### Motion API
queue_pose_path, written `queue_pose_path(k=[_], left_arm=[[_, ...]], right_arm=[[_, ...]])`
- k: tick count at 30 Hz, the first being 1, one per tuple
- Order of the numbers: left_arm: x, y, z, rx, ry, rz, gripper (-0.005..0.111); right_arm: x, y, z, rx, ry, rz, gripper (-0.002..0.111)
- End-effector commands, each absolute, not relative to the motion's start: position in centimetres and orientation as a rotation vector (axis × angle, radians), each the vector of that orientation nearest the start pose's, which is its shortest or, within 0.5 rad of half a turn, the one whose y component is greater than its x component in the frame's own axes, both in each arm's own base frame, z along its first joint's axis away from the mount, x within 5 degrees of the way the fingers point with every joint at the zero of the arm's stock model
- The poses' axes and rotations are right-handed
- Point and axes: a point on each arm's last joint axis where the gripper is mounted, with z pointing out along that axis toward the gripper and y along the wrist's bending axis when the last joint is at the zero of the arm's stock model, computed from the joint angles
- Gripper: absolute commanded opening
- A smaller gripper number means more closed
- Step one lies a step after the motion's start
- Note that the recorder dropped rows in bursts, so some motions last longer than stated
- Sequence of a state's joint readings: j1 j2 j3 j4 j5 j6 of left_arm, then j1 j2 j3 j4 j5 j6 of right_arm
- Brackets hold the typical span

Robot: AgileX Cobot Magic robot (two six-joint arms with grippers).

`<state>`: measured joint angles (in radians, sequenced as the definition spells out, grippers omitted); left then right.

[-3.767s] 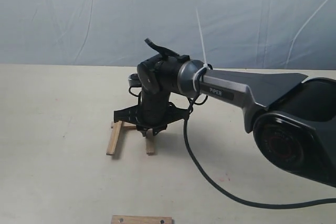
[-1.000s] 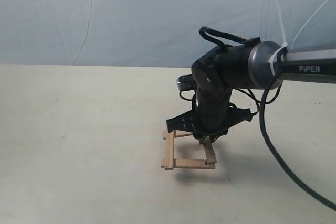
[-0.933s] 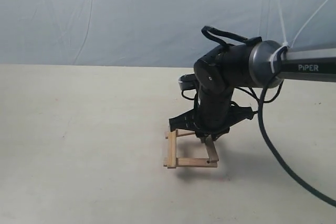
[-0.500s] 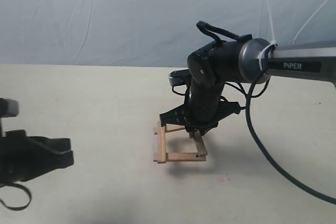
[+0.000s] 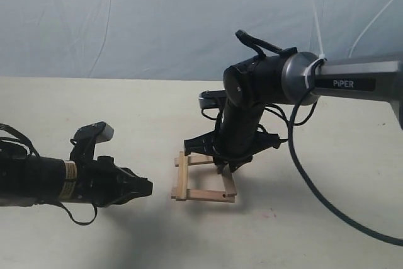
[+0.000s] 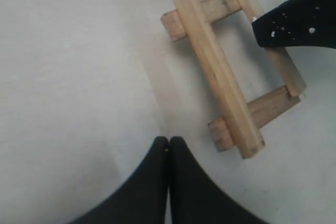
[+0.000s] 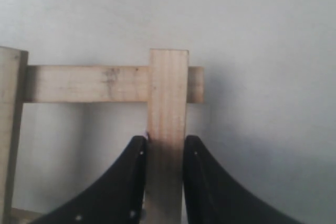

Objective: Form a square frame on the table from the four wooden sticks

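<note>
Right claw (image 7: 165,145) clamped on one stick (image 7: 168,87) of the square frame (image 5: 204,194); all four look joined, a little above the bench (image 5: 94,118). Left claw (image 6: 169,142) closed, empty, near. Remaining: release, probably.

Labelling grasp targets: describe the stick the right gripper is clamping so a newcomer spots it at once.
Just above the table hangs a square frame of four sticks. The stick is one of the two lying on top, on the side away from the left gripper. It alone sits between the fingers of the right gripper; no gripper holds the other three.
</note>
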<state>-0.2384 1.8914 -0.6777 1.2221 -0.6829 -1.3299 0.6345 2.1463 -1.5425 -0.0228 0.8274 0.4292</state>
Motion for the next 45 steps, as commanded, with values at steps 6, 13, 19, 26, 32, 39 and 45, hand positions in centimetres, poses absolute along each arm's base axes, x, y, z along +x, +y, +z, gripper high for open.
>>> queue_pose_path(k=[6, 13, 19, 26, 32, 39, 45], left_arm=[[28.7, -12.9, 10.5, 0.376, 2.427, -1.012, 0.000], [28.6, -12.9, 10.4, 0.371, 2.443, -1.005, 0.000], [28.5, -14.1, 10.4, 0.421, 2.458, -0.955, 0.000], [28.6, -14.3, 10.5, 0.429, 2.451, -0.958, 0.000], [28.6, -14.3, 10.5, 0.425, 2.453, -0.954, 0.000], [29.3, -12.8, 10.7, 0.339, 2.454, -0.938, 0.000], [29.8, -10.1, 12.5, 0.233, 2.419, -0.908, 0.000]], right_arm=[[35.4, 26.3, 13.7, -0.255, 2.931, 0.250, -0.001], [35.5, 26.5, 13.8, -0.235, 2.920, 0.283, -0.001], [35.5, 26.7, 13.8, -0.234, 2.914, 0.308, -0.001], [35.5, 26.8, 13.9, -0.235, 2.907, 0.327, -0.001], [35.4, 26.9, 13.9, -0.234, 2.909, 0.333, -0.001], [35.6, 26.4, 13.8, -0.272, 2.911, 0.272, -0.001], [36.7, 25.0, 13.9, -0.249, 2.895, 0.233, -0.001]])
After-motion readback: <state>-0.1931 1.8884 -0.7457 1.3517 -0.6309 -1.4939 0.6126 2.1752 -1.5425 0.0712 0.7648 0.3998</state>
